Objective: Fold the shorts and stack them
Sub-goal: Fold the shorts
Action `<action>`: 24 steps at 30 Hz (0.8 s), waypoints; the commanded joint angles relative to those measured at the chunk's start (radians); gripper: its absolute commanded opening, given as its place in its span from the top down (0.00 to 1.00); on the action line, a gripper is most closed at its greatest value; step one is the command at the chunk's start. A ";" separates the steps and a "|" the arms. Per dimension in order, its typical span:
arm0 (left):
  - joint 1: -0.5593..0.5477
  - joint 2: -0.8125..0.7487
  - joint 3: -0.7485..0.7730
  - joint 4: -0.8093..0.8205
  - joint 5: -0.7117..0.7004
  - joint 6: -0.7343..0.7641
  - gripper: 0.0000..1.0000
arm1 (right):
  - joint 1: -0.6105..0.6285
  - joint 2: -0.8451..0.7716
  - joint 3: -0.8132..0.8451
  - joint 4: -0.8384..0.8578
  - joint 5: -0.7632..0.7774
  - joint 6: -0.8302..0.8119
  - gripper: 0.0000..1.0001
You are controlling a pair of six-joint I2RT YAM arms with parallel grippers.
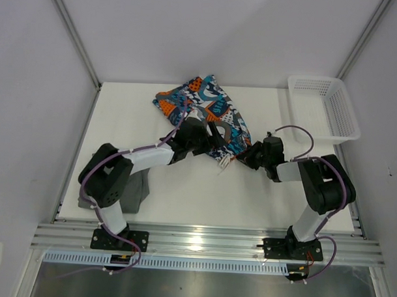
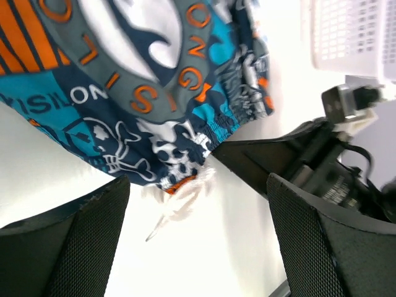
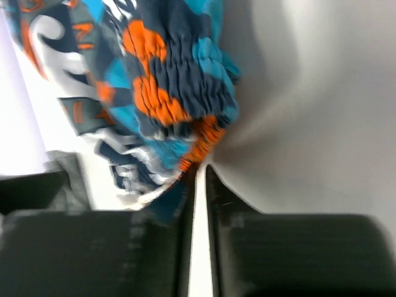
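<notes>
The patterned shorts [image 1: 200, 103] lie spread at the back middle of the table, waistband toward the arms. My left gripper [image 1: 218, 139] hovers open over the waistband's near corner, and its wrist view shows the cloth [image 2: 142, 80] and a white drawstring [image 2: 179, 207] just beyond the wide-apart fingers [image 2: 197, 204]. My right gripper [image 1: 245, 155] reaches in from the right. Its jaws [image 3: 199, 170] are almost together, pinching the orange and teal waistband edge [image 3: 179, 93] at their tips. The dark grey shorts [image 1: 137, 189] lie crumpled beside the left arm's base.
A white mesh basket [image 1: 322, 107] stands at the back right corner, also seen at the top right of the left wrist view as the basket [image 2: 352, 37]. Both grippers are close together at the shorts' right corner. Metal rails border the table's sides.
</notes>
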 commanded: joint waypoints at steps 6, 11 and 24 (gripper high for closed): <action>0.003 -0.217 0.082 -0.228 -0.098 0.195 0.06 | 0.003 -0.119 0.164 -0.516 0.022 -0.298 0.99; 0.003 -0.219 0.088 -0.220 -0.073 0.330 0.05 | -0.026 -0.267 0.130 -0.678 0.024 -0.381 0.85; 0.022 0.205 0.566 -0.599 0.052 0.651 0.16 | -0.083 -0.365 -0.066 -0.275 -0.116 -0.199 0.51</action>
